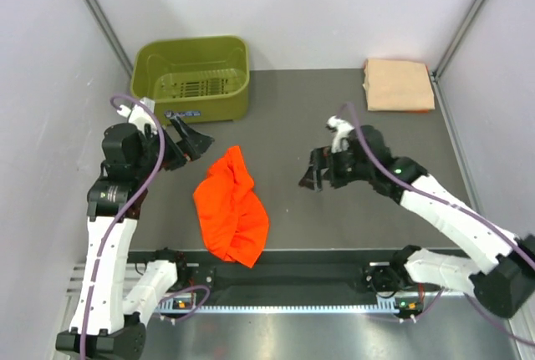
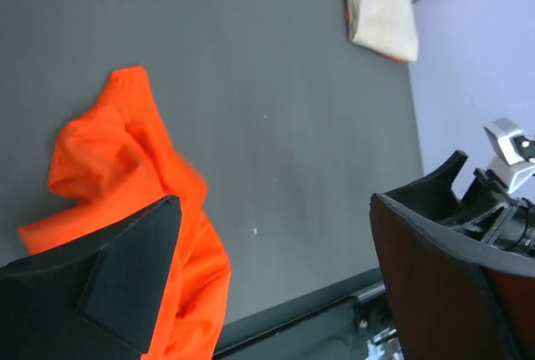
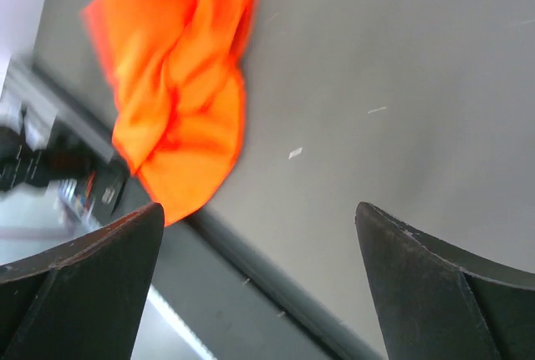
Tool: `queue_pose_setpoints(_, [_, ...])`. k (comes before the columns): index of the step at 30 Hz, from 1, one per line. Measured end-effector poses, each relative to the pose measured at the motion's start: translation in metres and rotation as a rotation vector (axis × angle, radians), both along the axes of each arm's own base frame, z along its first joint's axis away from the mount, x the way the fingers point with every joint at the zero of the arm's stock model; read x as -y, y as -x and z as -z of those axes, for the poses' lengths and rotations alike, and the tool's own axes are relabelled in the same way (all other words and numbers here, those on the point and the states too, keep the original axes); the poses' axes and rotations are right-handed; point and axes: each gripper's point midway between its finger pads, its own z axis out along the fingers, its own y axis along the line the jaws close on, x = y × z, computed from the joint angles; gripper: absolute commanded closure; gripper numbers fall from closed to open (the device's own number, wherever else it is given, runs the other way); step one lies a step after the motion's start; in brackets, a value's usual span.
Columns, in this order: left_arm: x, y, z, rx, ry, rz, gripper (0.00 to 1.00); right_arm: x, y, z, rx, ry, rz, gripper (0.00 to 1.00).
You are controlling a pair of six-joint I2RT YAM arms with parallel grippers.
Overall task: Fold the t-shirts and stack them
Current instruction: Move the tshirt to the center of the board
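Note:
The bright orange t-shirt [image 1: 231, 208] lies crumpled on the grey table, near the front edge; it also shows in the left wrist view [image 2: 134, 185] and the right wrist view [image 3: 180, 84]. The pale peach-tan t-shirt [image 1: 399, 84] lies folded flat at the back right corner and shows in the left wrist view [image 2: 383, 7]. My left gripper [image 1: 194, 139] is open and empty, above the table just left of the orange shirt's upper end. My right gripper [image 1: 316, 174] is open and empty, to the right of the orange shirt.
The olive-green plastic basket [image 1: 192, 76] stands at the back left, right behind my left gripper. A black rail [image 1: 284, 276] runs along the table's front edge. White walls close in both sides.

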Motion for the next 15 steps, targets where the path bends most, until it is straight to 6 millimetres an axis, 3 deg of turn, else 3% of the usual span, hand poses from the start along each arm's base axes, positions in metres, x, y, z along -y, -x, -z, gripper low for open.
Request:
queue_pose_setpoints(3, [-0.004,0.012,0.006,-0.013,-0.037,-0.001,0.01,-0.039,0.027,0.021,-0.070,0.022,-0.132,0.10])
queue_pose_setpoints(6, [-0.006,0.022,0.007,-0.018,-0.048,-0.009,0.01,-0.078,0.059,0.067,-0.188,0.100,-0.257,0.10])
queue_pose_setpoints(9, [-0.007,0.032,0.013,-0.023,-0.029,-0.022,0.01,-0.099,0.084,0.114,-0.284,0.213,-0.327,0.12])
queue_pose_setpoints(12, [-0.007,0.043,0.022,-0.051,0.014,-0.053,0.01,-0.110,0.090,0.138,-0.320,0.280,-0.346,0.13])
queue_pose_setpoints(15, [-0.013,0.054,0.030,-0.086,0.049,-0.119,0.03,-0.124,0.075,0.142,-0.290,0.301,-0.331,0.14])
